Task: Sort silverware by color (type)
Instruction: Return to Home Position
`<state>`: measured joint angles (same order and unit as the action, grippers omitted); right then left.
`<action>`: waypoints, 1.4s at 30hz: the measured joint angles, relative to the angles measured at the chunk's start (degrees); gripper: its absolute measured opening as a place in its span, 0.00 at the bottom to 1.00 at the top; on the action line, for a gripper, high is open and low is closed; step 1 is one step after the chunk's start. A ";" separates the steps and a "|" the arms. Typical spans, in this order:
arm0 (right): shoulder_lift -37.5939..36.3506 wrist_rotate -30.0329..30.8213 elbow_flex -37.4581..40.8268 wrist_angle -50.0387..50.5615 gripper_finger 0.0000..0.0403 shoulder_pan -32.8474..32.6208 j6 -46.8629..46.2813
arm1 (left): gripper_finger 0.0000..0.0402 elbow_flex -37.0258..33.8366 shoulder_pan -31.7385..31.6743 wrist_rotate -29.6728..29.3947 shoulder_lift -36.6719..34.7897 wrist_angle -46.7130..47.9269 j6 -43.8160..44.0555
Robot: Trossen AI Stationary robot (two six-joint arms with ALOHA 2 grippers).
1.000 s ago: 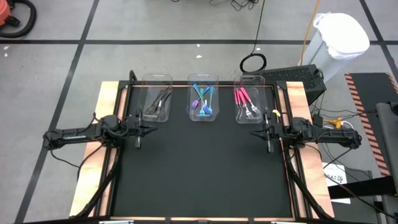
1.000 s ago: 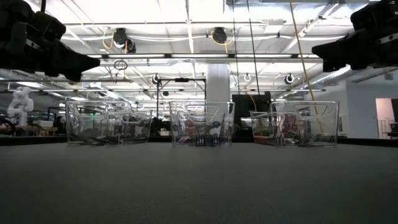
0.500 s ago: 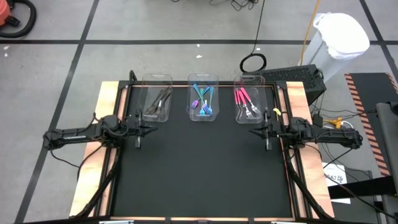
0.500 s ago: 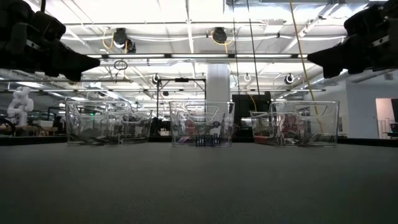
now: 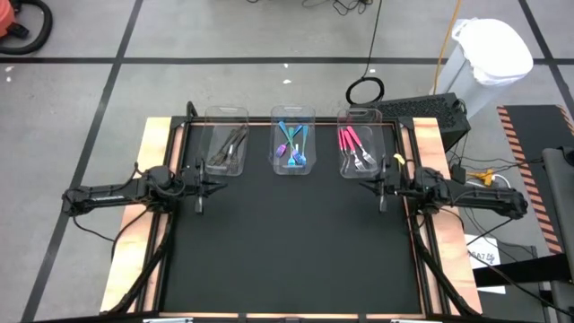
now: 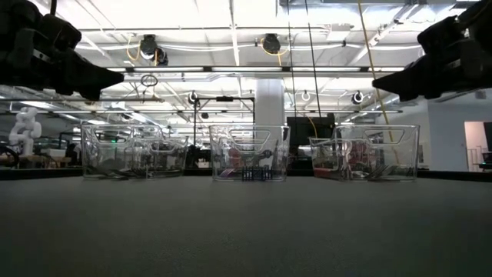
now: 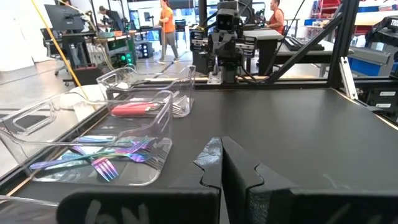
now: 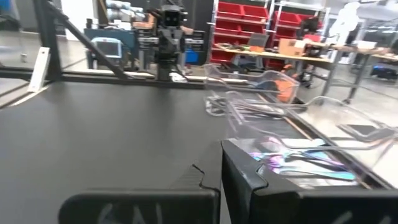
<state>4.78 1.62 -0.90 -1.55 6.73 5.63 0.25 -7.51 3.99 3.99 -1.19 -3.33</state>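
Three clear bins stand in a row at the table's far edge, and the forks lie sorted in them. The dark grey forks (image 5: 230,145) are in the left bin, the blue/teal forks (image 5: 291,144) (image 7: 102,163) (image 8: 301,160) in the middle one, and the pink-handled forks (image 5: 352,146) (image 7: 134,109) in the right one. My left gripper (image 5: 221,187) (image 7: 221,155) hovers shut above the table's left side, near the left bin. My right gripper (image 5: 360,185) (image 8: 221,171) hovers shut above the right side, just on the near side of the pink forks' bin. Neither holds anything.
The black mat (image 5: 291,242) stretches bare from the bins to the near edge. Wooden strips (image 5: 157,144) border the table on the left and right. The bins' rims (image 6: 250,129) rise above the mat. People walk in the room beyond the table (image 7: 166,28).
My right gripper has drifted a little toward the table's left and its far edge, closer to the pink forks' bin, and has stayed shut. The forks and bins have not moved.
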 joint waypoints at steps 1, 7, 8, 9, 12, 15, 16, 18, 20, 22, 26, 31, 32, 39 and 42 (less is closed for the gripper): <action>-0.12 -0.06 -0.17 0.01 0.00 0.65 0.21 | 0.00 0.00 0.00 0.00 0.00 0.00 0.00; -0.96 -1.50 -0.49 0.18 0.00 3.28 0.16 | 0.00 -0.01 0.00 0.00 0.00 0.00 -0.09; -1.07 -1.85 -0.49 0.22 0.00 3.42 0.14 | 0.00 -0.02 0.00 0.00 0.00 0.00 -0.09; -1.29 -1.93 -0.49 0.22 0.00 3.44 -0.11 | 0.00 -0.02 0.00 0.00 0.00 0.00 -0.09; -2.12 -2.19 -0.49 0.22 0.00 3.44 -0.43 | 0.00 -0.02 0.00 0.02 0.02 0.00 -0.05; -3.58 -4.40 -0.49 -0.21 0.00 3.44 -1.65 | 0.00 -0.02 0.00 0.02 0.00 0.00 0.00; -4.06 -5.67 -0.52 -0.34 0.00 3.42 -2.07 | 0.00 0.00 0.00 0.02 0.02 0.00 0.00; -4.79 -8.59 -0.53 -0.61 0.00 3.42 -2.86 | 0.00 -0.02 0.00 0.01 0.02 0.00 -0.04; -4.63 -10.87 -0.97 -0.04 0.00 3.42 -3.28 | 0.00 -0.02 0.00 0.00 0.02 0.02 -0.02; -4.62 -12.29 -1.44 0.70 0.00 3.39 -3.80 | 0.00 -0.02 0.00 0.00 0.08 0.02 -0.03; -4.63 -13.76 -1.58 0.81 0.00 3.33 -5.77 | 0.00 -0.01 0.00 -0.03 0.42 0.02 -0.03; -4.63 -13.78 -1.60 1.54 0.00 3.31 -6.05 | 0.00 0.00 -0.02 -0.11 0.68 0.04 0.00; -4.63 -13.80 -1.60 1.71 0.00 3.31 -6.10 | 0.00 0.00 0.00 -0.11 0.68 0.04 0.02; -4.61 -13.52 -1.60 2.52 0.00 1.82 -6.44 | 0.00 0.00 -0.02 -0.44 0.68 0.09 0.02; -4.61 -11.29 -1.47 2.88 0.00 0.08 -6.51 | 0.00 -0.02 0.00 -0.44 0.68 0.09 0.02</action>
<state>0.16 -9.67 -2.37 1.34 6.81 -0.89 0.23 -7.51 3.55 4.67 -1.10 -3.31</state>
